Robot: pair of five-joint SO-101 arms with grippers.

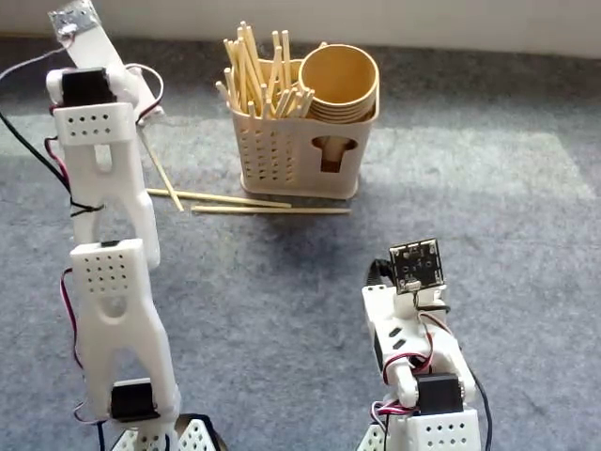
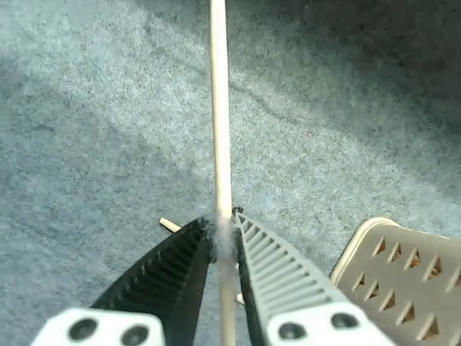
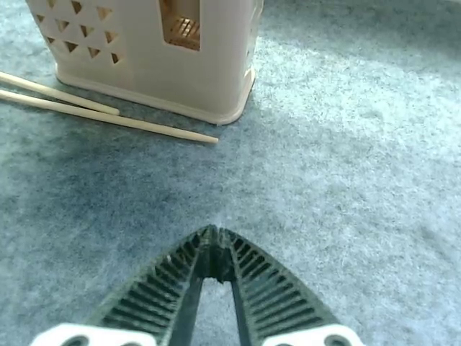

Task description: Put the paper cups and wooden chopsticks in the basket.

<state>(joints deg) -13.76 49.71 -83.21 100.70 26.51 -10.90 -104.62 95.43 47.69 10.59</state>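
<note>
A cream perforated basket (image 1: 282,160) stands at the back middle of the grey carpet. Several wooden chopsticks (image 1: 254,70) and nested paper cups (image 1: 340,80) stand in it. My left gripper (image 2: 222,220) is shut on one wooden chopstick (image 2: 219,108), left of the basket; that stick (image 1: 161,174) slants down toward the carpet. Two loose chopsticks (image 1: 216,197) (image 1: 272,209) lie flat in front of the basket, and they show again as the near stick (image 3: 108,119) and the far one (image 3: 57,92). My right gripper (image 3: 212,241) is shut on nothing, low over the carpet before the basket (image 3: 144,43).
The left arm (image 1: 108,272) stretches along the left side of the carpet. The right arm (image 1: 413,329) sits folded at the front right. Open carpet lies right of the basket. A corner of the basket (image 2: 403,274) is close to the left gripper.
</note>
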